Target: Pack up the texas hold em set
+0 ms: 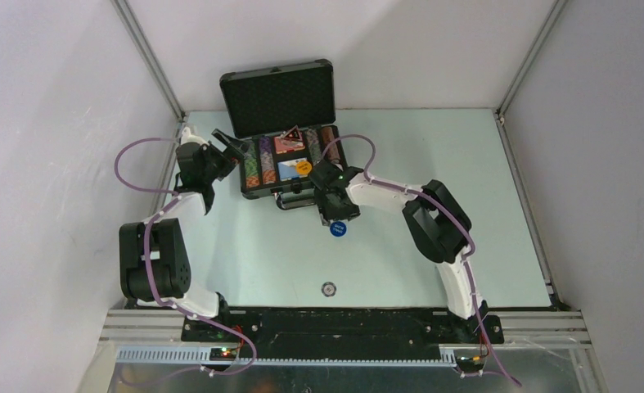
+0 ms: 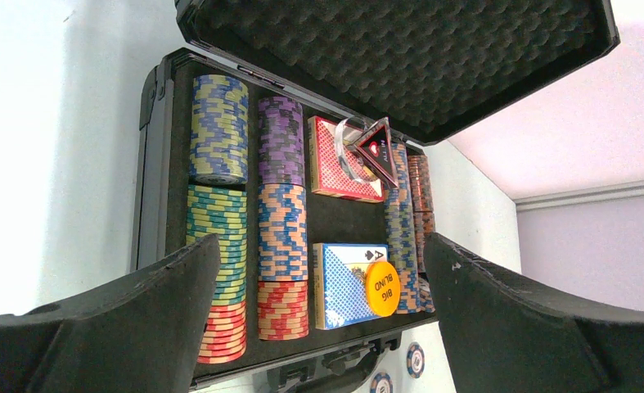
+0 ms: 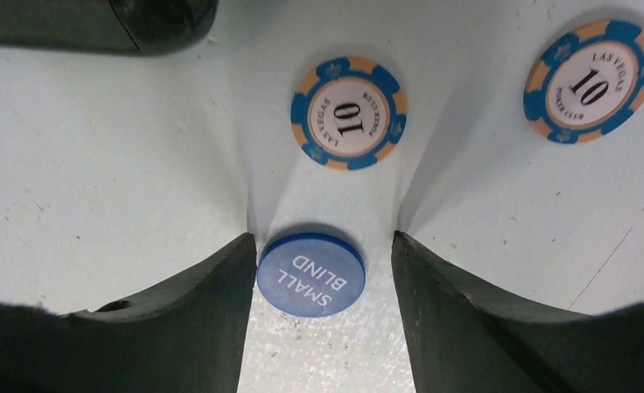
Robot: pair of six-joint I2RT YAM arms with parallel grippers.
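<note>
The black briefcase (image 1: pixel 263 190) stands open at the back, its foam lid up. In the left wrist view it holds rows of multicoloured chips (image 2: pixel 282 217), a red-patterned deck (image 2: pixel 335 168), a blue deck (image 2: pixel 343 286), an orange BIG BLIND button (image 2: pixel 381 288), a dark triangular marker (image 2: pixel 380 147) and a clear round piece (image 2: pixel 344 155). My left gripper (image 2: pixel 320 241) is open and empty beside the case's left end (image 1: pixel 232 146). My right gripper (image 3: pixel 322 237) is open, low over the table in front of the case (image 1: pixel 335 218). A blue SMALL BLIND button (image 3: pixel 311 274) lies between its fingers, against the left one.
Two blue-and-orange 10 chips (image 3: pixel 349 112) (image 3: pixel 590 80) lie on the table just beyond the right fingers. The case handle (image 3: pixel 97 24) is close behind them. A patterned chip lies nearer the arm bases. Walls enclose the table's left, right and back.
</note>
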